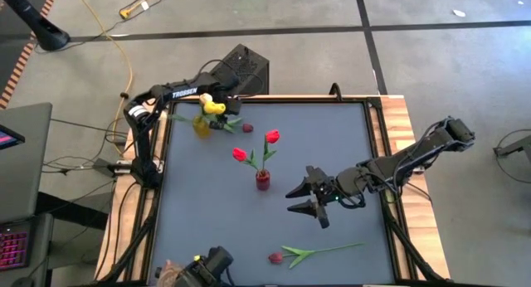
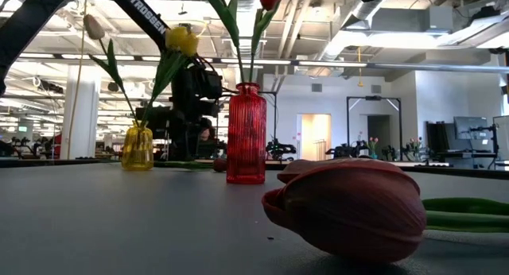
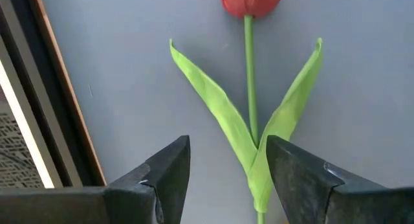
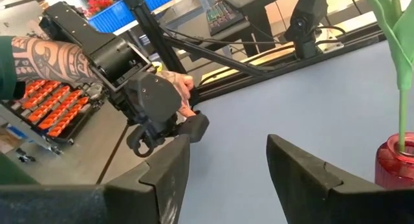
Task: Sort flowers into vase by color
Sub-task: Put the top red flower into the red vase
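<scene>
grey tabletop (image 1: 207, 204) with a wooden rim. red vase (image 1: 263, 180) sits mid-table holding 2 red tulips (image 1: 271, 138), yellow vase (image 1: 202, 125) near the far left corner has yellow ones. left gripper (image 3: 226, 179) hangs partly open over a maroon tulip (image 3: 251, 0) there, holding nothing. right gripper (image 1: 309, 201) is open and empty right of the red vase. another maroon tulip (image 1: 311, 252) lies by the near edge

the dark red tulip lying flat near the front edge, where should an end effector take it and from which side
Judging by its pose, grip the thin green stem midway, beyond the leaves, coming straight down from above. The tulip lies flat on the table, so the stem is bare from above, and fingers set across it can close. The open right end effector is nearest.
</scene>
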